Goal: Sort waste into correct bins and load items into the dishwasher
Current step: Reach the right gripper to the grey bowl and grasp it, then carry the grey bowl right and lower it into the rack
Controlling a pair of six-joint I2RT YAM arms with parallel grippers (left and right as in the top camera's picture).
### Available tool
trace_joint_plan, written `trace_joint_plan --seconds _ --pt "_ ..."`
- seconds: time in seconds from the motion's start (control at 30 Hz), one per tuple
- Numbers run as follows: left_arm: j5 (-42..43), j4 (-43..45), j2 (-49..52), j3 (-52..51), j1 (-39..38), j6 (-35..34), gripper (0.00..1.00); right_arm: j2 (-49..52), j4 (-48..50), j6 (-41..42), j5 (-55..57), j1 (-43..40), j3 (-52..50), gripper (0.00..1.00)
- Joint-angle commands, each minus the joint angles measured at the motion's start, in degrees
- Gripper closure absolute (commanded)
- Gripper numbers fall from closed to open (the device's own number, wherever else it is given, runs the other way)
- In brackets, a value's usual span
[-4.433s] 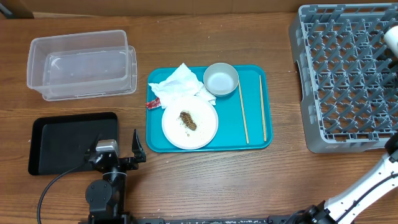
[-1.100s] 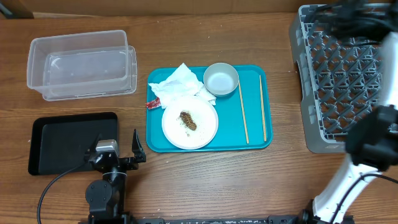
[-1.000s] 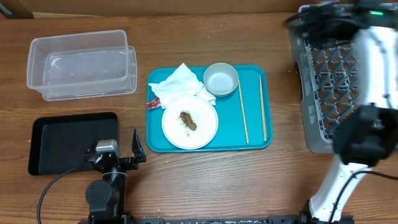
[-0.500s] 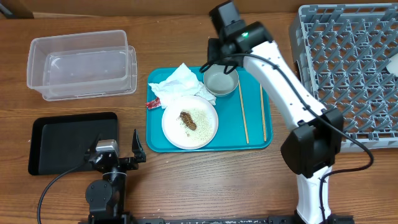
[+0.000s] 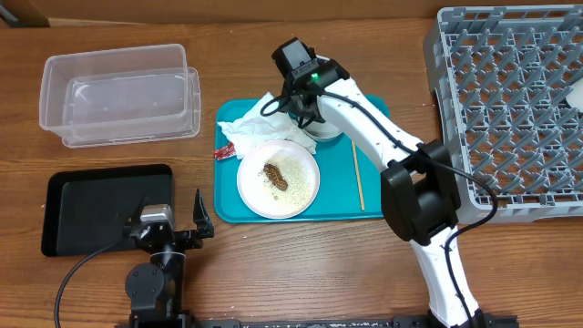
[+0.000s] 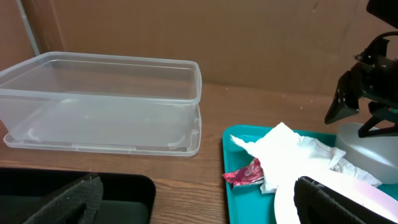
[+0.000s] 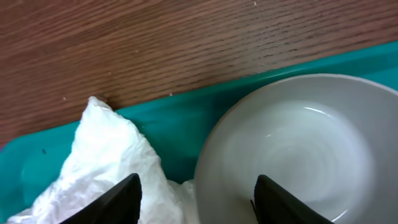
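My right gripper hangs open over the teal tray, straddling the left rim of the white bowl. One finger is over the crumpled napkin, the other over the bowl's inside. The napkin, red wrapper and plate with the brown scrap lie on the tray's left half. One chopstick shows; the arm covers the rest. My left gripper rests open near the black tray, facing the clear tub.
The grey dish rack fills the right side, with a small white item at its right edge. The clear tub stands at the back left. My right arm stretches diagonally across the tray's right half.
The right arm has swung from the dish rack over to the tray, then shifted left and down onto the bowl's left rim. The left arm has not moved.
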Motion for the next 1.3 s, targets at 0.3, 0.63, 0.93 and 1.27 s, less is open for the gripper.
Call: trace_joint_plan --seconds 0.3,0.63,0.93,1.27 --pt "0.02 -0.04 -0.02 -0.22 -0.5 0.87 0.0 4.02 -0.42 2.4 4.5 -0.09 0.0 0.49" --pt "0.02 -0.04 -0.02 -0.22 -0.5 0.87 0.0 3.32 -3.78 1.01 1.68 -0.57 4.83 0.82" --pt "0.02 -0.04 -0.02 -0.2 -0.5 0.85 0.0 0.81 -17.94 -4.5 -2.14 -5.29 28.3 0.96" --pt "0.02 -0.04 -0.02 -0.22 -0.5 0.85 0.0 -0.13 -38.42 -19.04 -14.51 -27.04 59.04 0.96"
